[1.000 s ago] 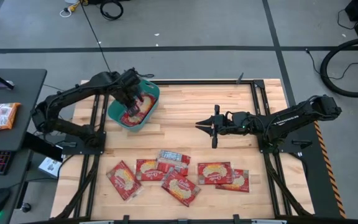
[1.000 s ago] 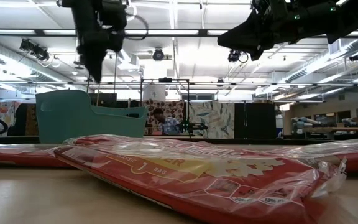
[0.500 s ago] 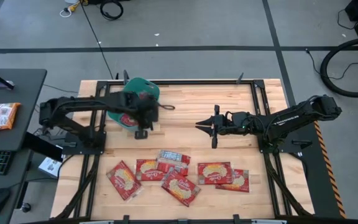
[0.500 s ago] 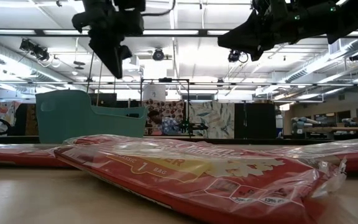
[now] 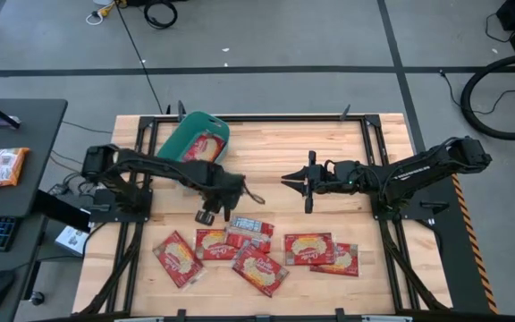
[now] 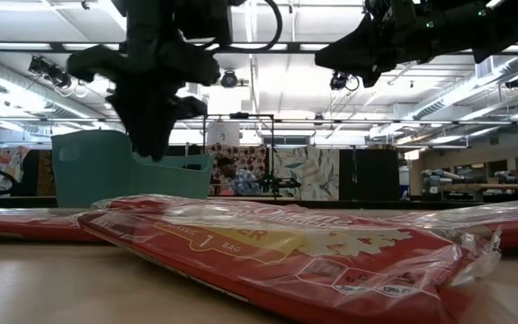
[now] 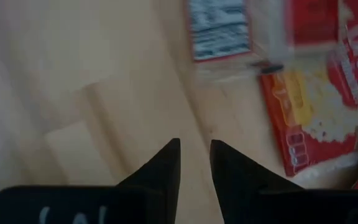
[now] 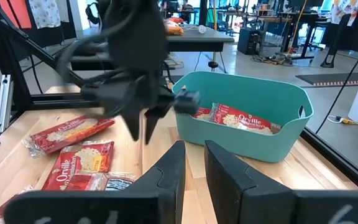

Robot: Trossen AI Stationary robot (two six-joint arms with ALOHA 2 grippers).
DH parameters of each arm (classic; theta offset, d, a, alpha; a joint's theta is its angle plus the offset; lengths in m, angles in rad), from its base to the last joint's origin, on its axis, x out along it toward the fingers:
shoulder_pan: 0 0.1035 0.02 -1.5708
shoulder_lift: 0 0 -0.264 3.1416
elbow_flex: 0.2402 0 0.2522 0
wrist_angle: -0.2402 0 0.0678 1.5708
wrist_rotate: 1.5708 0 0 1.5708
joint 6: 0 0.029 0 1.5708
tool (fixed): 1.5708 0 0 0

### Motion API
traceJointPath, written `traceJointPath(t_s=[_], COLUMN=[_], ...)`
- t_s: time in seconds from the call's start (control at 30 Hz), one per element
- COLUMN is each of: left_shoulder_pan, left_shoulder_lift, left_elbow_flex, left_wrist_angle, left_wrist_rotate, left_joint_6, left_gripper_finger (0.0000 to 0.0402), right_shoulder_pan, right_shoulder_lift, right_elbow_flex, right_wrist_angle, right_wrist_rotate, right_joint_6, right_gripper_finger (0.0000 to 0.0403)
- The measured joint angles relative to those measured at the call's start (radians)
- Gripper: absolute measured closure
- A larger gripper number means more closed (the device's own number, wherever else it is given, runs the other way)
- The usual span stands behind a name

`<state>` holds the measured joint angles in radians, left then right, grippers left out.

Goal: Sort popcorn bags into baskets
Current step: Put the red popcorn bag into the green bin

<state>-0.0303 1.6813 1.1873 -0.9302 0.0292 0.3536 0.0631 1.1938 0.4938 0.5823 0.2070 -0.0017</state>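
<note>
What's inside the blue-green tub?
The teal tub has red popcorn bags lying in it; two show in the right wrist view. Its near wall hides the bottom, so any more underneath can't be seen.

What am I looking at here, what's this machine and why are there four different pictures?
It is a robot with two dark arms at a wooden table, each ending in two-finger jaws. One picture looks straight down, one looks level across the tabletop, and two come from cameras on the arms' wrists. The job is sorting popcorn bags into the teal basket; some bags already lie in it, and six more lie in a loose cluster on the table. The left gripper hangs over the table between basket and cluster, its jaws a little apart and holding nothing. The right gripper waits mid-table, also holding nothing. The room behind is a workshop.
</note>
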Motion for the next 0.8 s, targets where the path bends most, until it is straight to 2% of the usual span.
traceJointPath(t_s=[0.1, 0.37, 0.57, 0.8], left_shoulder_pan=[-0.042, -0.145, -0.192, -0.203], left_shoulder_lift=[0.050, 0.140, 0.166, 0.166], left_elbow_flex=[0.000, 0.000, 0.000, 0.000], left_wrist_angle=[0.014, 0.070, 0.128, 0.138], left_wrist_rotate=[-0.027, -0.236, -0.301, -0.300], left_joint_6=[0.054, 0.149, 0.182, 0.191], left_gripper_finger=[0.0308, 0.0308, 0.0308, 0.0308], right_shoulder_pan=[0.000, 0.000, 0.000, 0.000], right_shoulder_lift=[0.000, 0.000, 0.000, 0.000], right_elbow_flex=[0.000, 0.000, 0.000, 0.000], right_wrist_angle=[0.000, 0.000, 0.000, -0.001], right_wrist_rotate=[0.000, 0.000, 0.000, 0.000], right_joint_6=[0.000, -0.001, -0.001, -0.001], right_gripper_finger=[0.0337, 0.0337, 0.0337, 0.0337])
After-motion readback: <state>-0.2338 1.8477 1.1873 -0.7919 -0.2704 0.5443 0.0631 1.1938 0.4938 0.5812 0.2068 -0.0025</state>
